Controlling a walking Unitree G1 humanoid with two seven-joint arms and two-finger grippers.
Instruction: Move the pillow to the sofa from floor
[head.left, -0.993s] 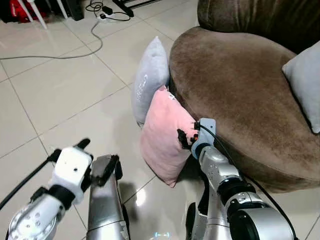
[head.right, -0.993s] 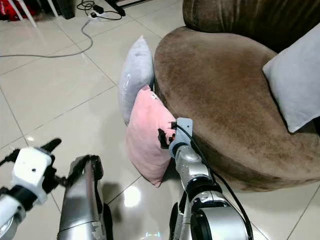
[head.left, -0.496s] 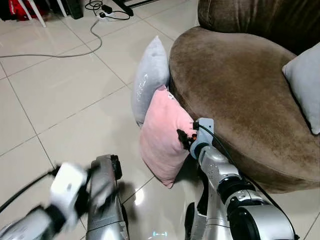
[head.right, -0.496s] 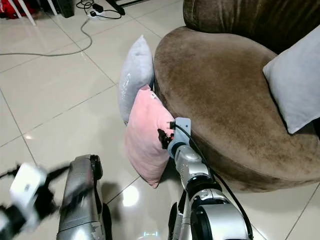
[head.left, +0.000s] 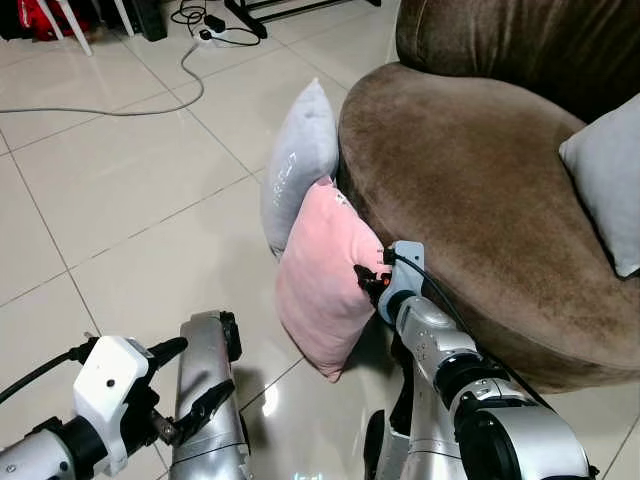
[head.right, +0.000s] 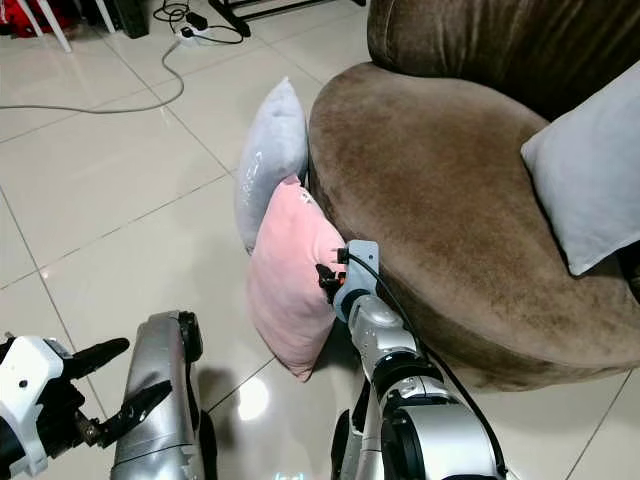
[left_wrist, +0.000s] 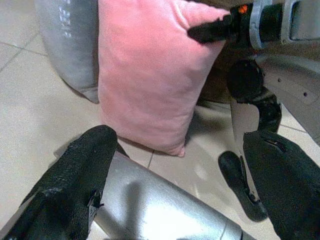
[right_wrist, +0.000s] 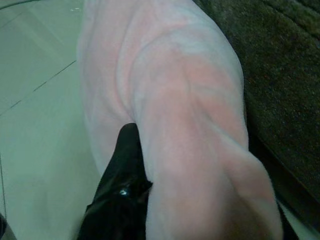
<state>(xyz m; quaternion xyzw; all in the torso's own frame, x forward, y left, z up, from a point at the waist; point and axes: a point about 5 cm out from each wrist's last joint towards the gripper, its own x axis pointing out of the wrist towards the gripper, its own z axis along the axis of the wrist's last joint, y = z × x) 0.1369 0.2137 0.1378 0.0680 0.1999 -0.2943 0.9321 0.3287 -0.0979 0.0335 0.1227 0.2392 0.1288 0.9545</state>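
Brown sofa, rounded seat, cut off at the right and top edges; backrest only partly in frame. White tiled floor spread across the left, glossy with a light reflection near the robot's legs. Grey cushion on the seat, cropped by the frame in the left eye view, shown more fully in the right eye view. Grey pillow upright against the sofa's front, faint pale markings on its face, too blurred to read. Pink pillow in front of it, leaning on the sofa edge, lower corner just at the floor; contact with the tiles hard to judge from the head views, though seemingly resting on the tiles in the left wrist view. Right gripper pinched onto the pillow's upper right edge beside the sofa, black fingers closed into the fabric; one finger dark against pink cloth in the right wrist view, the other buried under a fold. Left gripper low at the left, near the robot's silver leg, fingers spread wide and holding nothing, well apart from the pillow. Grey cable across the far tiles to a power strip; red object at the top-left corner, cut off and unidentifiable.
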